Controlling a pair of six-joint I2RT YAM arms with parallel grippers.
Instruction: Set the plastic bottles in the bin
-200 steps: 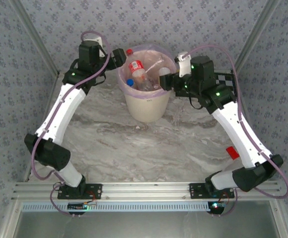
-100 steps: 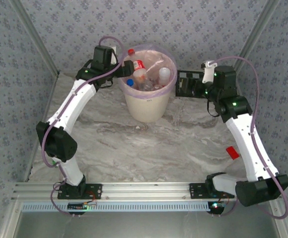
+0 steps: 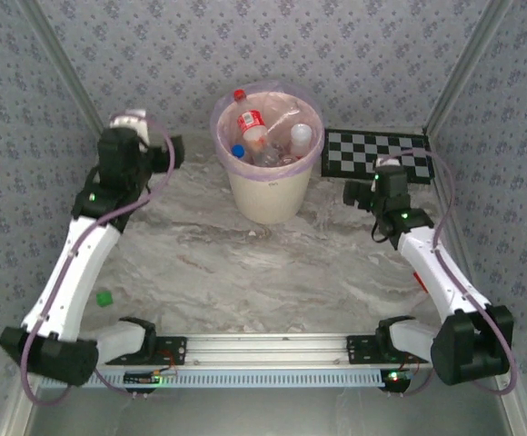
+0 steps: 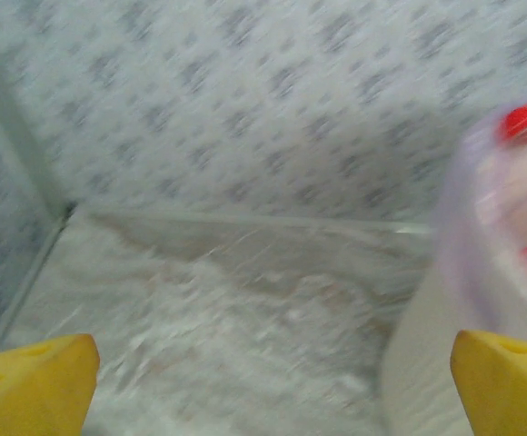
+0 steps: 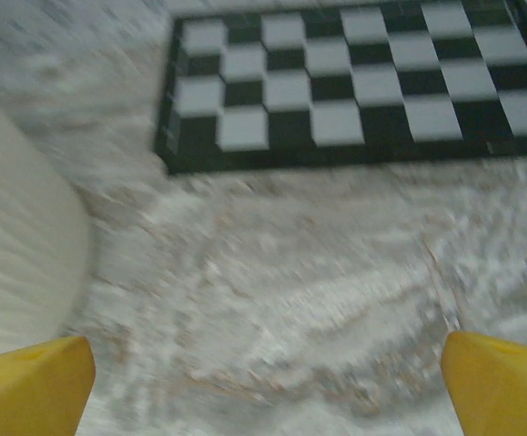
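Both arms have swung away from the bin (image 3: 263,195) since half a second ago. The left one is out toward the left edge of the desk (image 3: 245,263), the right one is low beside the checkerboard (image 3: 377,154) in the far right corner.

Left gripper (image 4: 273,386): yellow fingertips spread wide, nothing between them, with bare marble and the bin's side ahead. Right gripper (image 5: 268,386): the same story, spread wide and empty, looking over marble at the checkerboard, with the bin's cream wall at its left.

And the bottles (image 3: 250,123)? They're in the bin, which stands at the middle of the far edge. A red-labelled one lies on top, a white cap and a blue cap show beside it, and its own red cap leans against the pink liner at the far rim.

From above, no bottle lies loose on the desk, so I'd call this job done or all but done. Two leftovers to note: a small green bit (image 3: 104,297) near the left edge and a red sliver (image 3: 419,279) tucked against the right arm. Both are too small to identify.
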